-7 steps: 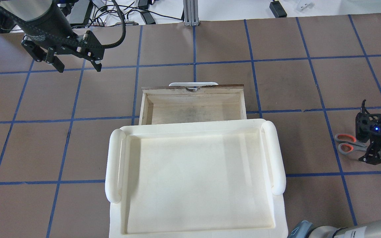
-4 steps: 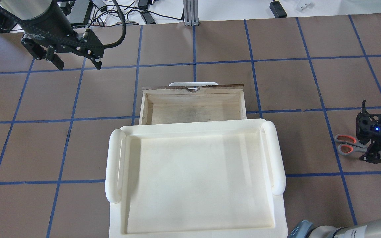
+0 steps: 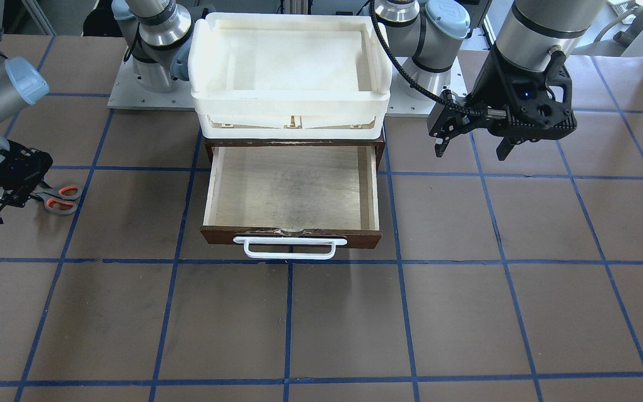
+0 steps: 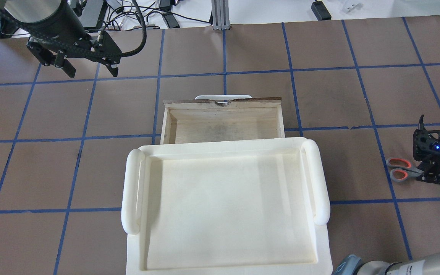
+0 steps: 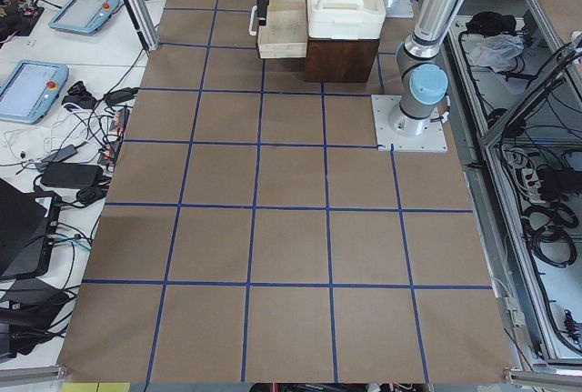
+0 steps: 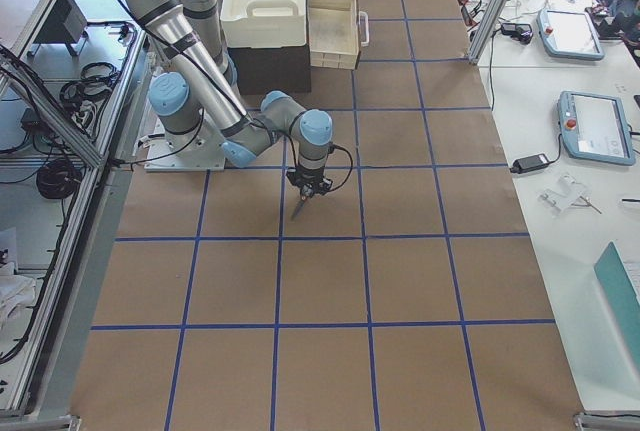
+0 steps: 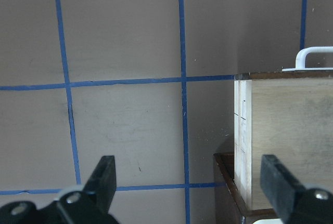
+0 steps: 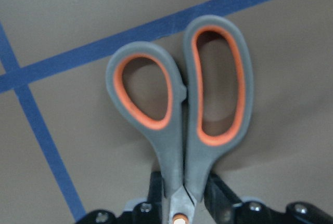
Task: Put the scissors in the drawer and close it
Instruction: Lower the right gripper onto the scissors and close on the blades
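The right gripper (image 8: 183, 192), seemingly pinched shut on the scissors (image 4: 399, 169) just behind their loops, holds them at the table's right, handles pointing left toward the open drawer (image 4: 224, 130), well apart, while the spread, empty left gripper (image 4: 91, 70) hangs much farther off.

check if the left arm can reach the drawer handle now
Probably yes: the left end effector hangs open near the drawer, its white handle stands clear, and the right end effector is off gripping the scissors.
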